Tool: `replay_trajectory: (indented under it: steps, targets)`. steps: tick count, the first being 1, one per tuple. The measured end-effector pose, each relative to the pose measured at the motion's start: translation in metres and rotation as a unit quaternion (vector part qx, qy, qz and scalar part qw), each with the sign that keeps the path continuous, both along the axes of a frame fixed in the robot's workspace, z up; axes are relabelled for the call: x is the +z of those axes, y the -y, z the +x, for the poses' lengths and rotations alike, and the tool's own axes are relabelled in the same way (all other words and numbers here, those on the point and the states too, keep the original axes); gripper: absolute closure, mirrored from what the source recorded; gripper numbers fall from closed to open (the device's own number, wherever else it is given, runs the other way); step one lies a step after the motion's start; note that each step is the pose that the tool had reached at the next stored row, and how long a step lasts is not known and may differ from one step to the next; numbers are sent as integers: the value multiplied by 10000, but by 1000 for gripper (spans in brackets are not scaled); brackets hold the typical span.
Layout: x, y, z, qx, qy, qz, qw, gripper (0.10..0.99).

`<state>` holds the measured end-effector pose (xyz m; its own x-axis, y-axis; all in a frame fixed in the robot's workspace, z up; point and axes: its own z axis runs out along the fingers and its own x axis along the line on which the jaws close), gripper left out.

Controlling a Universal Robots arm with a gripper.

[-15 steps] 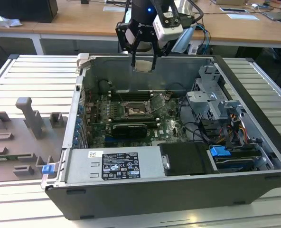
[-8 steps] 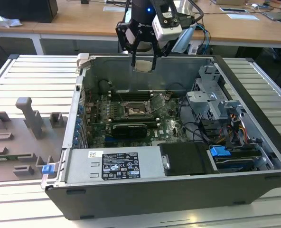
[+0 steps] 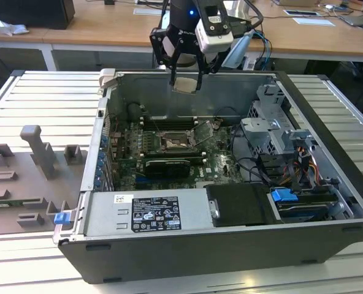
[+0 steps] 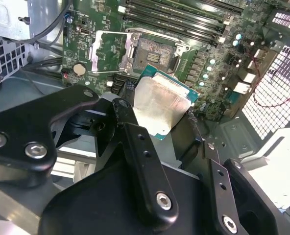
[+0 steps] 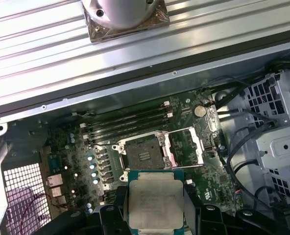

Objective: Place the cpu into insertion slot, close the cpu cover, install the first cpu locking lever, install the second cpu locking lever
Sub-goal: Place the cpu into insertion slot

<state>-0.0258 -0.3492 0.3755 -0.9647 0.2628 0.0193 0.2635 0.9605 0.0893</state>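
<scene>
The hand pinches the cpu between its fingers, high over the open case. In the exterior view the slot sits at six o'clock from it, its cover flipped open.

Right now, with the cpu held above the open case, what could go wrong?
1. The gripper holds the cpu only by its edges; it could slip or tilt and land skewed in the insertion slot.
2. The cpu cover stands open right beside the slot; a finger might catch it.
</scene>
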Motion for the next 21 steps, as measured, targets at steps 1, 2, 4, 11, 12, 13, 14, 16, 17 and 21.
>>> replay_trajectory:
  steps: [1, 2, 4, 11, 12, 13, 14, 16, 17, 21]
  targets:
    - [0, 0, 0, -26, 0, 0, 10000, 545]
    - [0, 0, 0, -42, 0, 0, 10000, 545]
    - [0, 0, 0, -94, 0, 0, 10000, 545]
    - [-3, 0, 0, -466, 0, -2, 9989, 545]
    - [-4, 0, 0, -522, 0, -2, 9986, 545]
    - [-5, 0, 0, -586, 0, -3, 9983, 545]
    - [-6, 0, 0, -689, 0, -4, 9976, 545]
    - [-7, 0, 0, -781, 0, -3, 9969, 545]
    - [-8, 0, 0, -885, 0, -4, 9961, 545]
    - [-10, 0, 0, -1128, 0, -5, 9936, 545]
